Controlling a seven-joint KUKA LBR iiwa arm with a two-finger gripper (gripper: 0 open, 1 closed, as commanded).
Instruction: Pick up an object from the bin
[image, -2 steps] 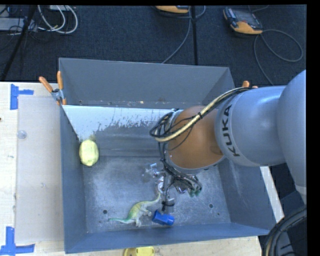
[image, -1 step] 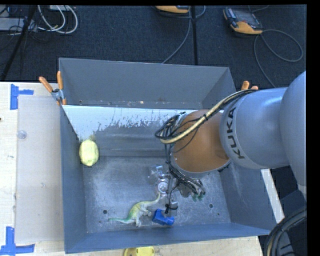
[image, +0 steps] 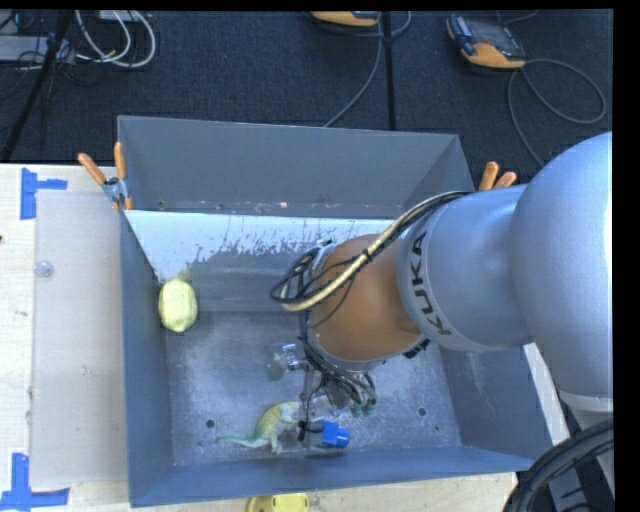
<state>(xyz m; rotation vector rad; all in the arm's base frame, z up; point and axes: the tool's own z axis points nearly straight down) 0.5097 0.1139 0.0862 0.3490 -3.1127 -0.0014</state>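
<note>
Pincer (image: 313, 418) sits low, green toy (image: 264, 426) and blue piece (image: 335, 436) just beside it; open or closed, cannot tell.

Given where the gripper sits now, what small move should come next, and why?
Probably settle slightly lower: the gripper hangs right over the green lizard-like toy and blue piece by the bin's near wall; the yellow-green lump lies far left.

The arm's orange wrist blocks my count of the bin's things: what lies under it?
At its lower edge, near the bin's front wall, lie a green-yellow toy with a thin tail and a small blue piece. The floor beneath the orange wrist is covered.
</note>
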